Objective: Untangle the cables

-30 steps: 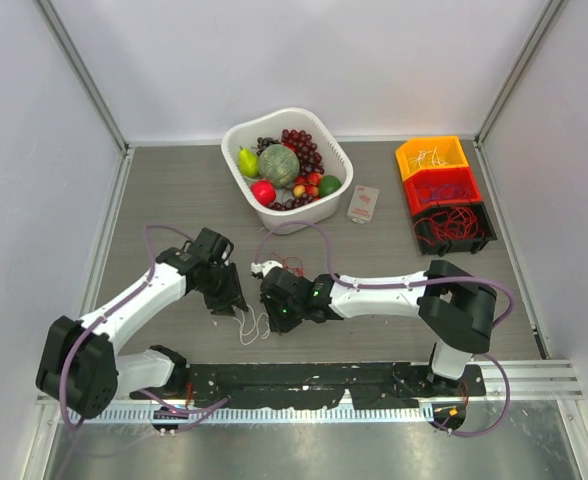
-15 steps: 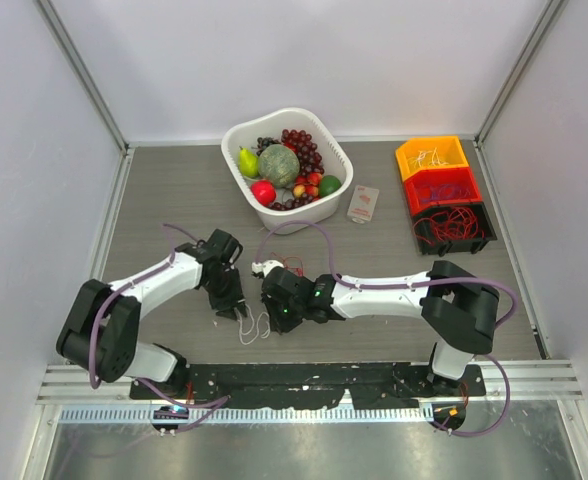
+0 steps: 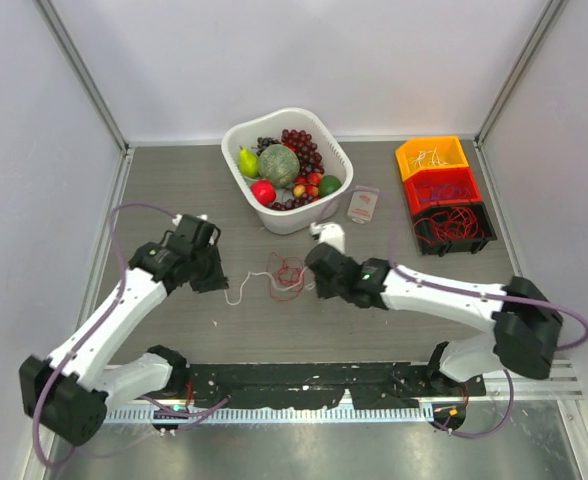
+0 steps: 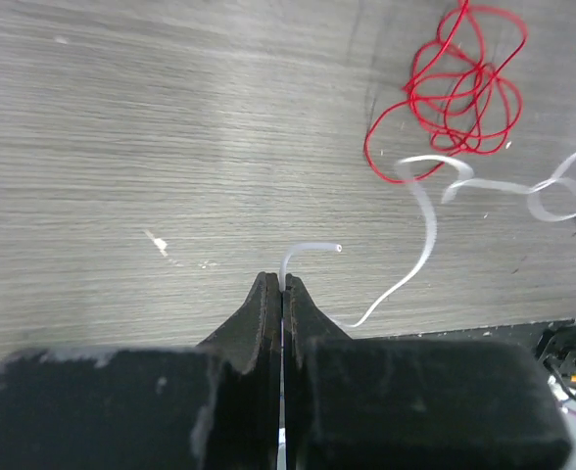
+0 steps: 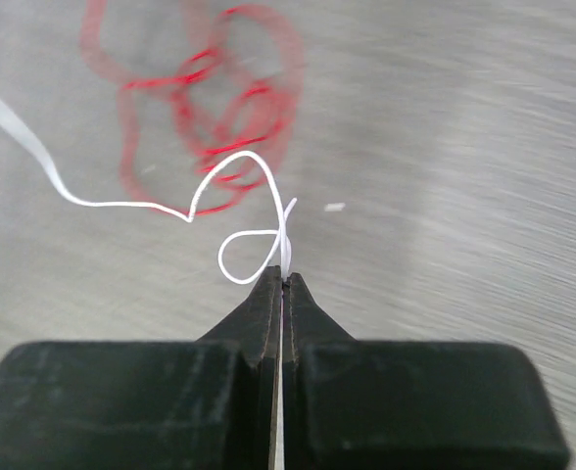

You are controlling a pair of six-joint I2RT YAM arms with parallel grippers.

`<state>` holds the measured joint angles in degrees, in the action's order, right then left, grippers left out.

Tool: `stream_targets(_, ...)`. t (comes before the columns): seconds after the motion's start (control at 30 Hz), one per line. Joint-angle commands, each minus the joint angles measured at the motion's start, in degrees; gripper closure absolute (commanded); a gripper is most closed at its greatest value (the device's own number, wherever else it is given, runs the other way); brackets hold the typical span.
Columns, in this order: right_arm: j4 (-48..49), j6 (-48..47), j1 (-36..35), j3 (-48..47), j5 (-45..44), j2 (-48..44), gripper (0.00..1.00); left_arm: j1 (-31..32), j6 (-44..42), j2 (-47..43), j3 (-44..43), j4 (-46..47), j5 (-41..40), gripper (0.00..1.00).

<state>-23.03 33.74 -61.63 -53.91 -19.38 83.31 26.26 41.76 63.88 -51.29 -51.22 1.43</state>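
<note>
A white cable [image 3: 242, 290] runs across the table between my two grippers. A loose red cable bunch [image 3: 288, 272] lies on the table at its middle. My left gripper [image 3: 217, 284] is shut on one end of the white cable [image 4: 420, 211], with the red bunch [image 4: 459, 88] ahead and to the right in the left wrist view. My right gripper [image 3: 314, 268] is shut on the other end, where the white cable [image 5: 121, 205] forms a small loop above the jaws [image 5: 282, 279]. The red bunch [image 5: 219, 108] lies blurred beyond it. Purple-blue wire shows in the red bin.
A white fruit basket [image 3: 336, 192] stands at the back centre. A small white packet [image 3: 363, 204] lies to its right. Orange [image 3: 431, 156], red [image 3: 440, 186] and black [image 3: 452, 228] bins holding wires stand at the back right.
Both grippers have moved apart, the left up and to the left, the right up and to the right. The white cable is now drawn out between them, and the red bunch lies exposed.
</note>
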Motion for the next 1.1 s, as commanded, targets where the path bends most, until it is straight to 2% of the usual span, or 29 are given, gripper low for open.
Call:
stream_targets(0.0,-5.1,3.3,7.6,4.9,-10.0,-10.4,0.99,-1.2,0.6,-8.1,-4.0,-10.0,-10.1,1.0)
stream_targets(0.13,-8.4,0.8,15.2,6.8,-12.3,-21.1,0.99,-2.7,1.8,-12.0,-6.2,-14.1,-17.1,1.0)
stream_targets(0.3,-11.5,-2.3,22.6,6.5,-11.6,-26.4,0.99,-3.8,3.7,-13.9,-7.0,-16.7,-21.6,1.0)
stream_targets(0.47,-11.1,0.0,23.0,8.0,-10.5,-29.7,0.99,-3.8,6.0,-16.0,-6.9,-17.5,-22.8,1.0)
stream_targets(0.6,-7.5,2.9,23.0,11.1,-5.9,-32.2,0.99,-3.8,5.3,-16.0,-7.0,-17.1,-21.2,1.0)
stream_targets(0.63,-5.7,2.8,23.0,11.5,-3.9,-32.2,0.99,-3.8,4.5,-15.9,-6.5,-16.0,-19.8,1.0)
stream_targets(0.83,-3.1,0.2,23.0,8.7,-2.4,-28.6,0.99,-3.8,3.3,-11.6,-1.0,-0.7,5.8,1.0)
stream_targets(1.03,-3.8,-4.6,23.5,-2.5,-5.1,-26.5,0.99,-2.0,2.8,-3.7,-1.2,5.0,15.0,1.0)
stream_targets(1.07,-4.4,-5.8,23.6,-3.9,-5.8,-26.4,0.99,-1.9,2.5,-2.6,-1.6,5.6,16.4,0.97)
